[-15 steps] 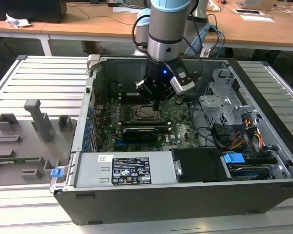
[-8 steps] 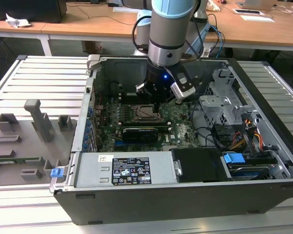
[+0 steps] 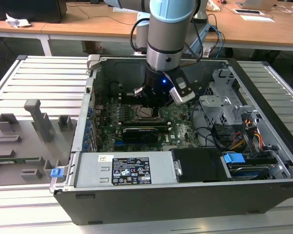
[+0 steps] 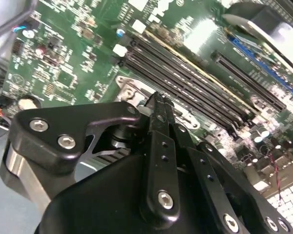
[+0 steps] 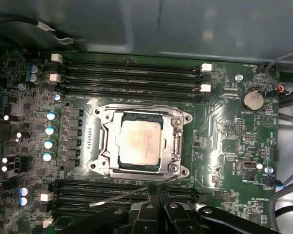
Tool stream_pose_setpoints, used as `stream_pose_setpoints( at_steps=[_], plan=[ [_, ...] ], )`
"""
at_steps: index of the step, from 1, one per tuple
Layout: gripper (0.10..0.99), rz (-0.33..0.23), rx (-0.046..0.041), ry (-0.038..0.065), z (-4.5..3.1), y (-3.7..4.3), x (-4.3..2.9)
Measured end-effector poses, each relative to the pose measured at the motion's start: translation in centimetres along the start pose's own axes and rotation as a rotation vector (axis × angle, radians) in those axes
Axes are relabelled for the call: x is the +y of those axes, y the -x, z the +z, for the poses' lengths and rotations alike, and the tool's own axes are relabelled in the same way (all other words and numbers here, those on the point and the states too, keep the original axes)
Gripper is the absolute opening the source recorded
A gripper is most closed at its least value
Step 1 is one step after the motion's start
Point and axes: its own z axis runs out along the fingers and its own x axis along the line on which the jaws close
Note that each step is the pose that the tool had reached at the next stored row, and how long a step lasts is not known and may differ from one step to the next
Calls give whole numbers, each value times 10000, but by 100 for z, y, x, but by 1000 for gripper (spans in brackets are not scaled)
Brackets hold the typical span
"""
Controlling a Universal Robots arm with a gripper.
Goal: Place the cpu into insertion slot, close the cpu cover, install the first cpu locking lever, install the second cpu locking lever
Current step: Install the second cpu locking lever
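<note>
In the first wrist view the cpu (image 5: 139,141) lies flat in the insertion slot (image 5: 178,168), its pale metal face up. The cpu cover (image 5: 107,141) lies closed around it as a silver frame. A thin wire locking lever (image 5: 119,196) slants along one side of the socket, raised off the board. My gripper (image 5: 156,191) is shut, with its black fingertips together at that lever. In the second wrist view the gripper (image 4: 158,102) hangs just over the socket's metal rim (image 4: 132,90). In the exterior view the gripper (image 3: 154,105) reaches down into the open computer case over the socket (image 3: 145,113).
Long black memory slots (image 5: 129,73) run on both sides of the socket. A coin battery (image 5: 253,100) and small capacitors (image 5: 50,130) stand nearby. The case walls (image 3: 90,92), a drive cage (image 3: 224,97), cables (image 3: 246,131) and the power supply (image 3: 129,168) crowd the arm.
</note>
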Motion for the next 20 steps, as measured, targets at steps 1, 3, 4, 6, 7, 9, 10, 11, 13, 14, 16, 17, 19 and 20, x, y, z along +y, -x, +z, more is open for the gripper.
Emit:
stream_pose_setpoints(
  at_steps=[1,3,4,6,7,9,10,11,13,14,16,17,19,20],
  plan=[
    [106,0,1,0,0,-27,1],
    [106,0,1,2,1,-110,1],
    [106,0,2,3,1,-150,4],
    [106,0,0,3,5,-244,9],
    [106,0,0,4,8,-280,11],
    [106,-1,0,3,20,-314,13],
    [106,0,1,3,33,-322,12],
    [106,1,1,3,48,-328,11],
    [106,-2,1,12,65,-335,4],
    [106,-1,-2,66,68,-340,-16],
    [106,1,-8,155,68,-356,-54],
    [106,2,-10,173,68,-364,-59],
    [106,1,-12,221,69,-398,-64],
    [106,0,-14,232,72,-407,-63]
  ],
)
